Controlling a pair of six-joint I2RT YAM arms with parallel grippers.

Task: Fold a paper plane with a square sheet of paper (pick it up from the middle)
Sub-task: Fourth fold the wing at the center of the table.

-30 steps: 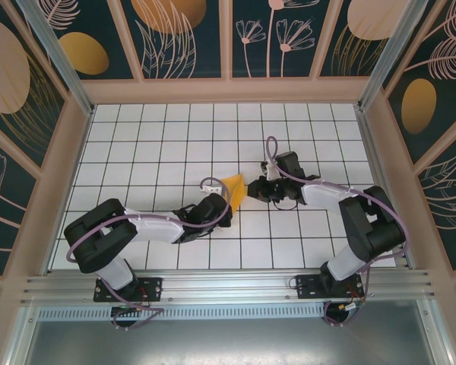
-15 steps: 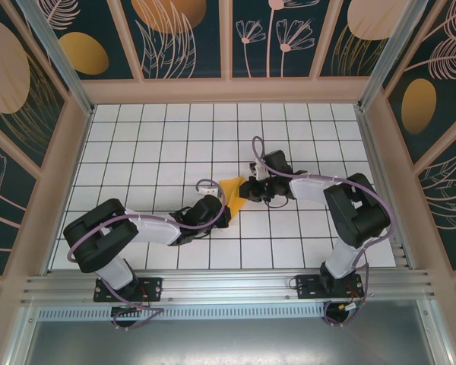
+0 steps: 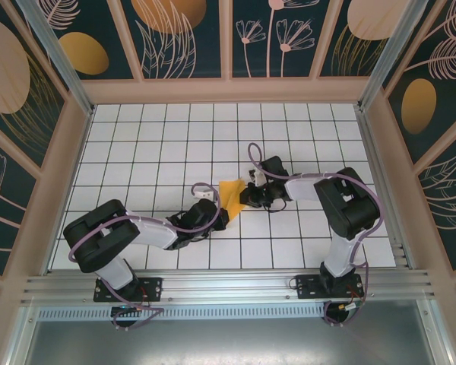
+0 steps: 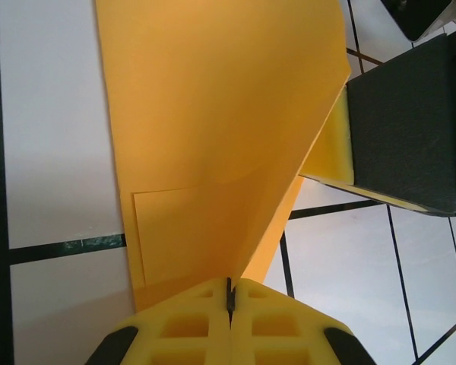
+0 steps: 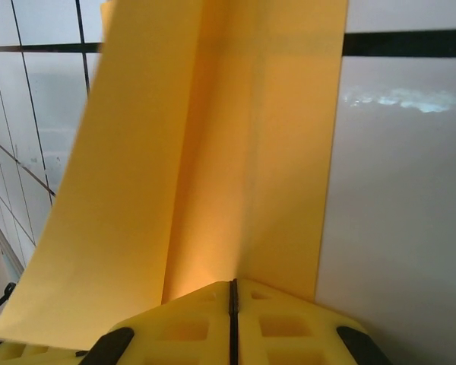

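Observation:
The orange-yellow sheet of paper stands folded into a tapering wedge on the white tiles at mid-table, between my two grippers. My left gripper holds its near end. In the left wrist view the yellow jaws are shut on the paper's lower edge, and a folded flap and creases show. My right gripper pinches the paper from the right. In the right wrist view the right gripper is shut on the centre crease of the paper. One of the right gripper's fingers presses against the sheet's right side.
The tiled table is boxed in by patterned walls on three sides. An aluminium rail with both arm bases runs along the near edge. Open tiles lie to the left, right and behind the paper.
My right gripper has slid left and down onto the paper, and its arm has folded in. The left gripper and the paper have barely moved.

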